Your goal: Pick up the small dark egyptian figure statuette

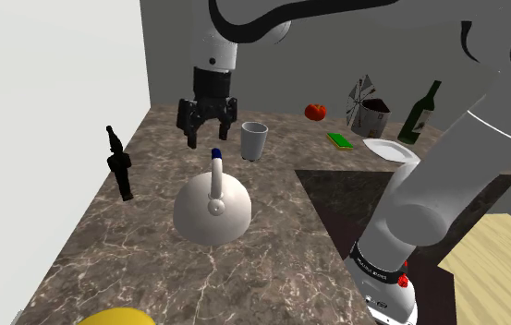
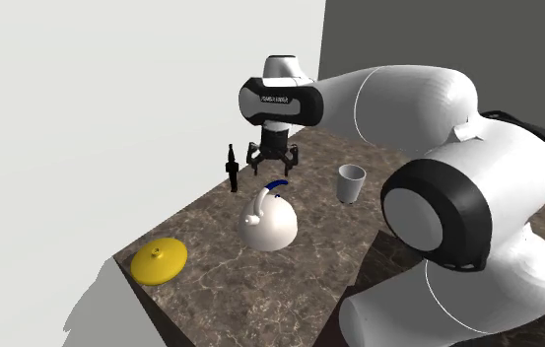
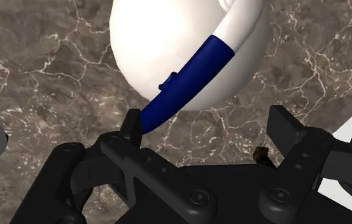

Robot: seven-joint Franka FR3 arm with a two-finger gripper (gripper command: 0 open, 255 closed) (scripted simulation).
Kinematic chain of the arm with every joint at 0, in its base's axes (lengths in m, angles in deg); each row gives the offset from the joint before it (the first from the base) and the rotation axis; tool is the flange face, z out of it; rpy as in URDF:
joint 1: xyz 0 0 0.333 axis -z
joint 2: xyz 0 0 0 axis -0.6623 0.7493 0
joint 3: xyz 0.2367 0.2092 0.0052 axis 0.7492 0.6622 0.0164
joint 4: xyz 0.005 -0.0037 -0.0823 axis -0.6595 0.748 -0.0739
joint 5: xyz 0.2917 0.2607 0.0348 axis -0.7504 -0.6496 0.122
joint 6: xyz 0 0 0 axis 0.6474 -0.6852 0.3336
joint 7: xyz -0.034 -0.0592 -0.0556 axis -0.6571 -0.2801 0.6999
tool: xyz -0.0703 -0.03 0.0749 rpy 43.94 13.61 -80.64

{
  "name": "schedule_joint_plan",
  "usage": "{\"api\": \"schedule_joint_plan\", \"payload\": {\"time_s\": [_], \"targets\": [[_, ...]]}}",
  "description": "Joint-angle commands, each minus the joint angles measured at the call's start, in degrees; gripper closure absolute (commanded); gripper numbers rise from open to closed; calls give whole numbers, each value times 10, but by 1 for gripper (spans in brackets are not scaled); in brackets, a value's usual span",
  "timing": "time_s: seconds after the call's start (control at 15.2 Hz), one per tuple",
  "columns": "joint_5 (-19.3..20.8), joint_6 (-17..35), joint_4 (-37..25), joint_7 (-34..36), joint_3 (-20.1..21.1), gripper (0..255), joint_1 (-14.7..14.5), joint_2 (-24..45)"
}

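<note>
Though near, statuette [image 1: 119,166] apart from claw [image 1: 206,140].

Flat, even light throughout. White wall [image 1: 50,92] bright, grey wall [image 1: 336,46] dimmer. Pale kettle [image 1: 212,214] softly shaded underneath. Counter [image 1: 272,268] evenly lit. Statuette [image 1: 120,168] a near-black silhouette.

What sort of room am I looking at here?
Probably a kitchen, in a simulated house: a dark veined countertop with a white kettle, a grey cup and a green bottle.
</note>
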Motion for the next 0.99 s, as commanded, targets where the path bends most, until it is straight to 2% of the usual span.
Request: {"api": "schedule_joint_plan", "payload": {"time_s": [0.0,0.46,0.92], "targets": [[16,16,-39,31,15,0,-1,43],[95,34,-192,139,50,0,-21,187],[189,3,-394,227,52,0,-77,342]]}}
